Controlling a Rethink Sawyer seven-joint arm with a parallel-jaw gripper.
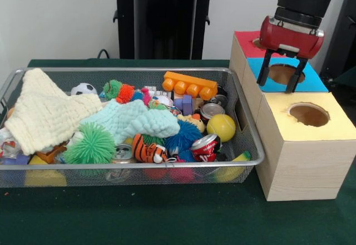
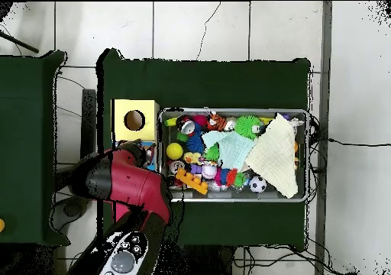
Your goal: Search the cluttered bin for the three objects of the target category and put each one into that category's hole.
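The silver wire-mesh bin sits on the green table, full of clutter: a cream cloth, a mint cloth, a green spiky ball, a yellow ball, a red can, a silver can, an orange brick and a tiger toy. My gripper hangs open and empty just above the hole of the blue-topped box. In the overhead view my arm hides the gripper; the bin lies to its right.
Three wooden boxes stand in a row beside the bin: yellow-topped nearest, blue-topped in the middle, red-topped farthest. The yellow box also shows in the overhead view. A black pedestal stands behind the bin.
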